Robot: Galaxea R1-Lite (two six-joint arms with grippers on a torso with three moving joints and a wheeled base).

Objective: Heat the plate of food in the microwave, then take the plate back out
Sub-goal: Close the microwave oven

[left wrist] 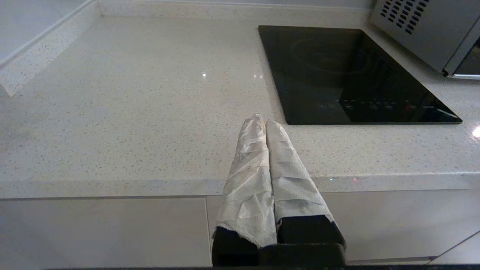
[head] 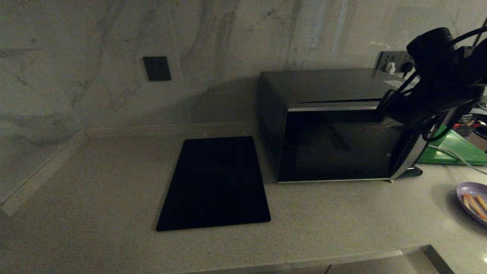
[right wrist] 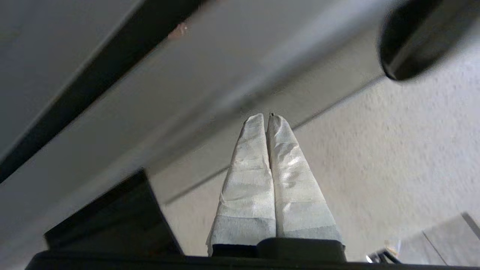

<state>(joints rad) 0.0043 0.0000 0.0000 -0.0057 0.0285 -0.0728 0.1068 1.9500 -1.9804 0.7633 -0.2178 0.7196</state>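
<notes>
We view a pale speckled counter (head: 95,182) backed by a marble-patterned wall (head: 95,57) that carries a dark socket plate (head: 156,68). The microwave (head: 335,125) stands toward the right of the counter against the wall, its dark glass door slightly ajar. Just left of it lies a flat black cooktop (head: 217,184), apart from the oven's side.

The plate of food (head: 473,199) rests on the counter at the right edge of the head view, in front of and to the right of the microwave, well clear of its door; we see golden-orange sticks lying on its lavender surface. A green board (head: 456,150) lies behind the plate, beside the oven's right corner.

The right arm (head: 441,80) reaches in from the upper right, crossing the oven's right front corner. In its wrist view the right gripper (right wrist: 268,118) shows both wrapped fingers (right wrist: 247,176) pressed together, holding nothing, close beneath a blurred grey surface.

The left gripper (left wrist: 262,122) hangs parked at the counter's front edge, near the cooktop, its wrapped fingers (left wrist: 247,180) likewise pressed together and empty.
</notes>
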